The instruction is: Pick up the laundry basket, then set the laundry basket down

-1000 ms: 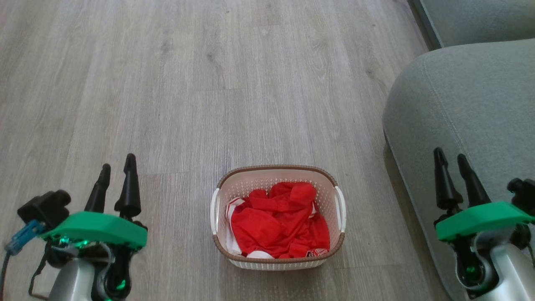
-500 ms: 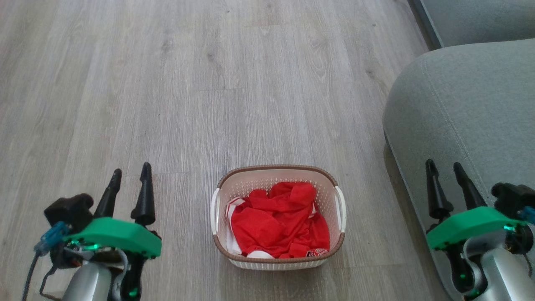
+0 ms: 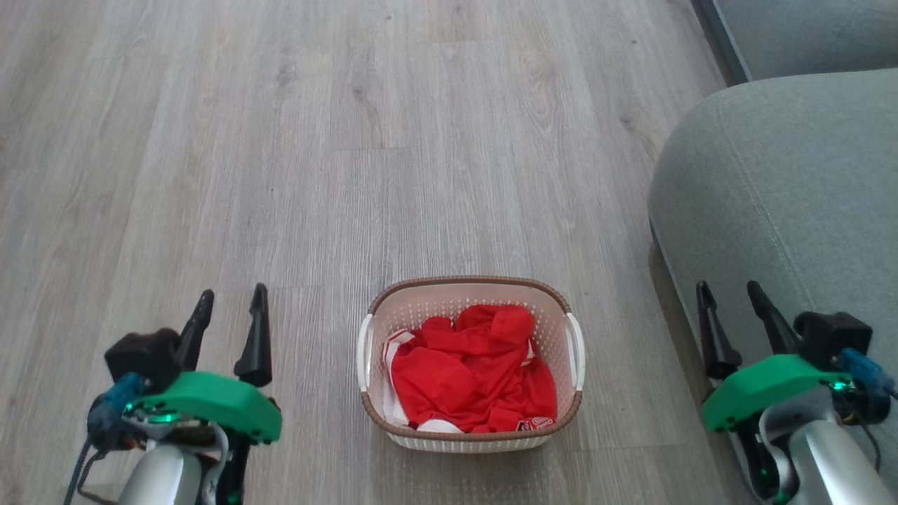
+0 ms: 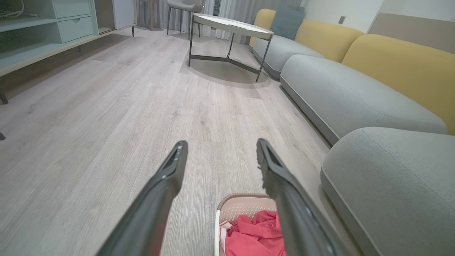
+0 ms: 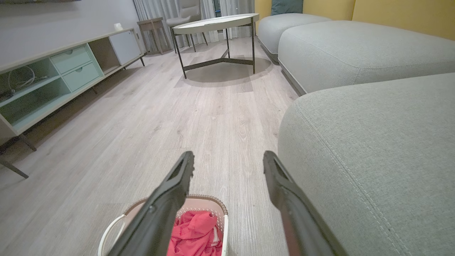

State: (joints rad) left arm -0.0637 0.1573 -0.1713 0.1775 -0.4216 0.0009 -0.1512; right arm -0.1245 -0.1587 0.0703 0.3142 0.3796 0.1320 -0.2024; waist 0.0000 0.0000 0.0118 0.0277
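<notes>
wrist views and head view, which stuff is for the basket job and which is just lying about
For the job: laundry basket, red clothes inside it, left tool and right tool, both open.
Just there: grey sofa, round table, pale green cabinet.

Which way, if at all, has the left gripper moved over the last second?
Yes. The left gripper has shifted inward, toward the laundry basket, and lower in the head view.

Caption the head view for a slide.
Open left pincer and right pincer flank the laundry basket of red clothes on the floor.
</notes>
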